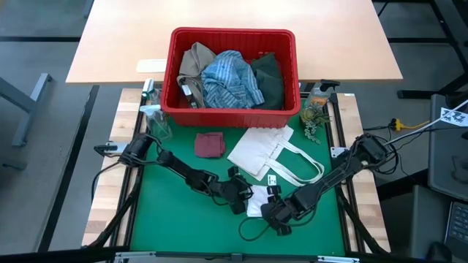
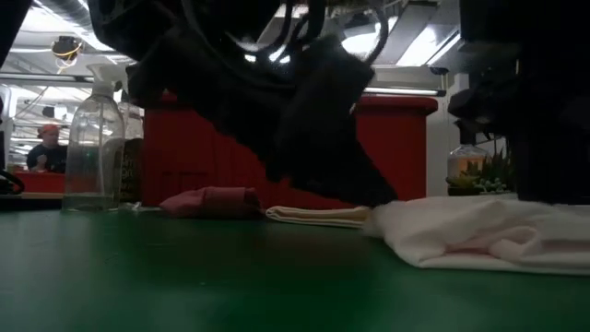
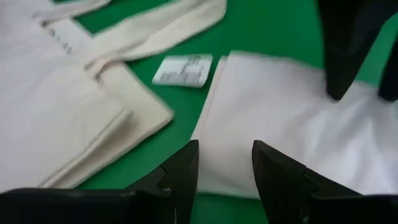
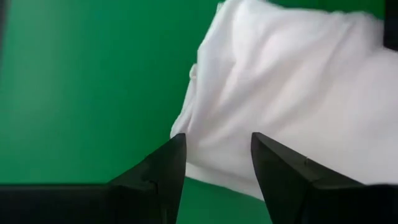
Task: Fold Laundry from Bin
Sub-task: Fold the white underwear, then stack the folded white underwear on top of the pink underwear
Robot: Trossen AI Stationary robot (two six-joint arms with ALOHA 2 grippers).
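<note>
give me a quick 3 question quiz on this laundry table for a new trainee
1. True or false: the small maroon cloth lies inside the large red slotted plastic bin.
2. Which piece do both hands work at? A) the blue-white striped shirt B) the small white cloth C) the flat cream tote bag with loop handles
3. Fill in: the left hand and right hand both have their fingers ____.

Key: 1 false, it lies on the green mat in front of the bin. 2 B. 3 open, with nothing clamped between them.
</note>
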